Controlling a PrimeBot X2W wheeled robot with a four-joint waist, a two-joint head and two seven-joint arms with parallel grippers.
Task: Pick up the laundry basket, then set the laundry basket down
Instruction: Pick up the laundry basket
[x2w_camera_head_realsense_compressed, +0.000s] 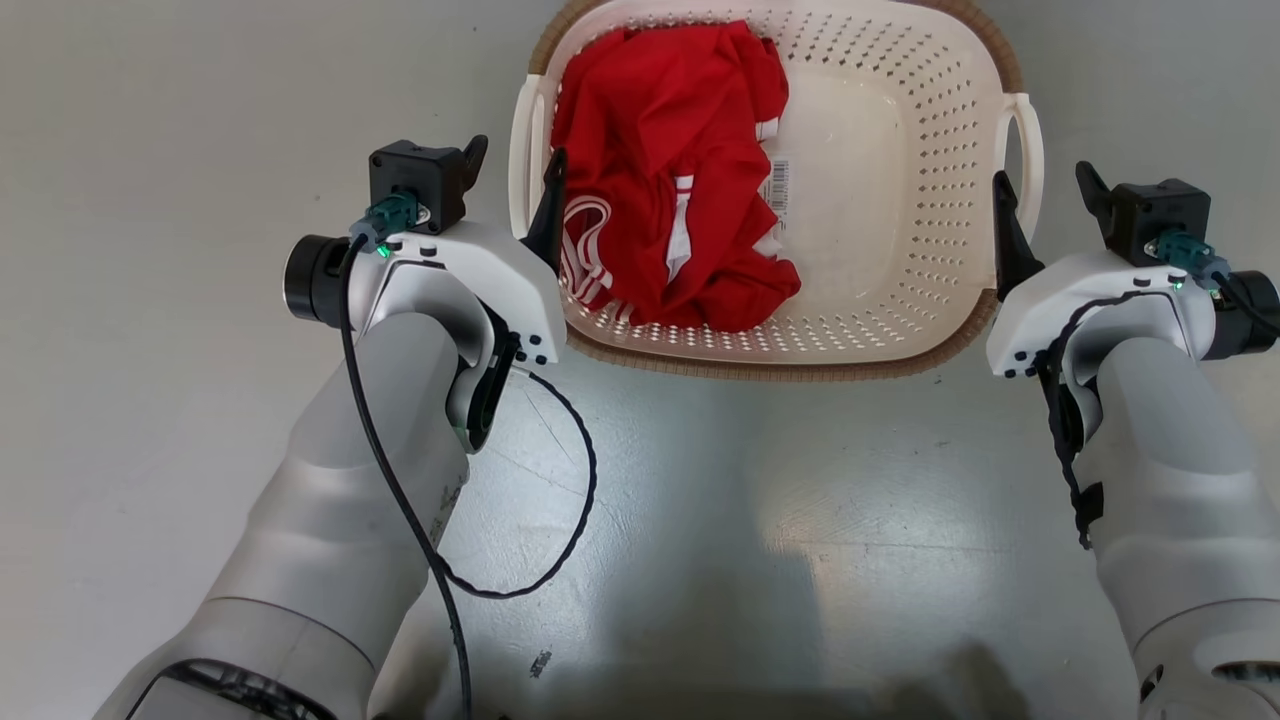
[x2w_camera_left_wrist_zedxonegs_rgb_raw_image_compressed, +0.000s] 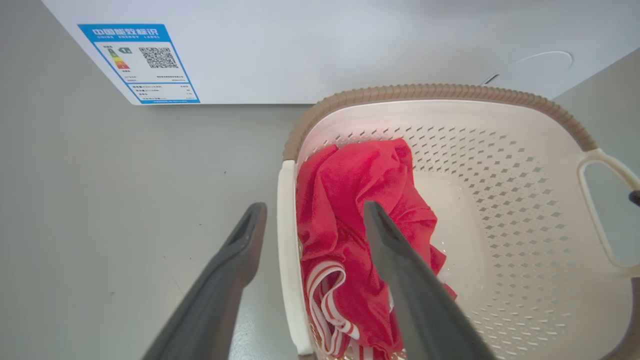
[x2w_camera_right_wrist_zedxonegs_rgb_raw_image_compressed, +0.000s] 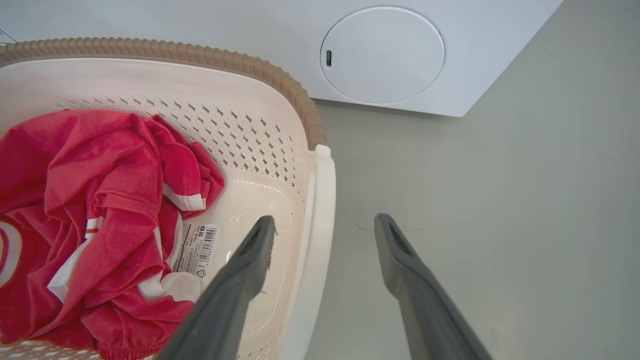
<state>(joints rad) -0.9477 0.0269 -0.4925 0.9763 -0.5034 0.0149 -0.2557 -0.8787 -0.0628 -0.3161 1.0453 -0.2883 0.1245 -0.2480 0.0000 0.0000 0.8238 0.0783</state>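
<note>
Basket likely stiff, light; take by side handles. Left gripper, right gripper wide open astride them, empty.

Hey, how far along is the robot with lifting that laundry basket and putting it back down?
Done, it seems: the approach. The left gripper straddles the left handle and the right gripper straddles the right handle.
In hand: the grasp. Both grippers are open, neither clamped.
Left: the lift and the set-down. The laundry basket, with a red garment inside, appears to rest on the floor.
</note>
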